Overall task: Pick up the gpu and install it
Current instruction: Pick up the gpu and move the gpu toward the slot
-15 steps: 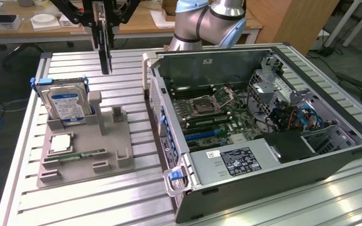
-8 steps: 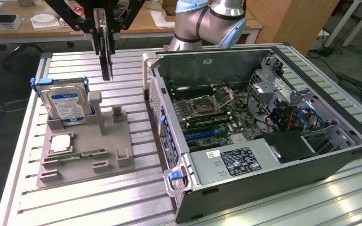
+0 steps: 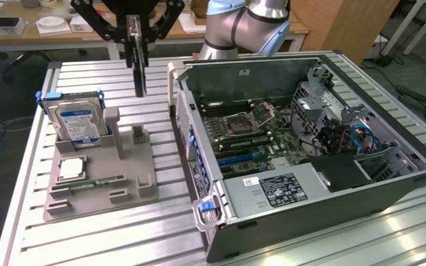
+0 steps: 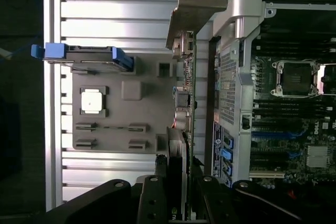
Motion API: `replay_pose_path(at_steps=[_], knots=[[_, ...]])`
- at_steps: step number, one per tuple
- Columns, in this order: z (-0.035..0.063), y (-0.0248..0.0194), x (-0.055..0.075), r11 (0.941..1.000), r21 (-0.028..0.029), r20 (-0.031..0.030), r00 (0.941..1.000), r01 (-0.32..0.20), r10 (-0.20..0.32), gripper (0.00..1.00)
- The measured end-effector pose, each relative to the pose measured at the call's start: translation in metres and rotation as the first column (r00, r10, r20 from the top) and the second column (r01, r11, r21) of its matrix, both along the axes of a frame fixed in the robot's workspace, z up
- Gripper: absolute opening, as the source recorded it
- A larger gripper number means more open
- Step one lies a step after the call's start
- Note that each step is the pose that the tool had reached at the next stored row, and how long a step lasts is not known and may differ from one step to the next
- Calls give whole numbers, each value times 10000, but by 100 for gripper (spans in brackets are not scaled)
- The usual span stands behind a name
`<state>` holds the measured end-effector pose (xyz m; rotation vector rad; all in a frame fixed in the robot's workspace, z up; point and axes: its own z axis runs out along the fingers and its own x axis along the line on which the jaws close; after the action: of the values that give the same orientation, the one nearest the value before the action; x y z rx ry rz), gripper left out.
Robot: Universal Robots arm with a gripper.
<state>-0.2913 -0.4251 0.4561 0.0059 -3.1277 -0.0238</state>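
The gpu [image 3: 138, 64] hangs on edge in the air, a thin dark card with a silver bracket at one end. My gripper [image 3: 135, 34] is shut on its upper end, one black finger on each face. It hovers above the grey stand's [image 3: 102, 166] empty upright slot, just to the exterior view's left of the open computer case [image 3: 390, 183]. In the wrist view the gpu [image 4: 185, 77] runs edge-on away from my gripper [image 4: 181, 174], its bracket at the far end, beside the case wall [image 4: 231, 77]. The motherboard [image 3: 254, 136] lies exposed inside the case.
On the stand sit a hard drive [image 3: 80, 123] with a blue-white label, a square processor [image 3: 72, 168] and a memory stick [image 3: 96, 182]. The case holds a power supply [image 3: 279, 188], cables and drive cages. The slatted metal table [image 3: 87, 244] has edges near the stand.
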Motion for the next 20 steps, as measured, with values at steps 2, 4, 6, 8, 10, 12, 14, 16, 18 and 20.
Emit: replay_pose_path(at_steps=[2,4,6,8,10,12,14,16,18,20], knots=[[-15,0,47,10000,0,0,10000,2,-2,27],[-37,0,96,10000,0,1,10000,2,-2,27],[-73,-3,144,10000,0,1,10000,0,0,27],[-110,-6,166,10000,1,1,10000,0,0,27],[-124,-6,188,10000,1,1,10000,1,-1,27],[-131,-6,235,10000,1,2,10000,2,-2,27],[-137,-6,297,10000,0,0,10000,1,-1,27],[-146,-5,369,10000,1,1,10000,1,-1,27],[-153,-6,442,10000,1,2,10000,0,0,27],[-159,-5,520,10000,-1,0,10000,2,-2,27]])
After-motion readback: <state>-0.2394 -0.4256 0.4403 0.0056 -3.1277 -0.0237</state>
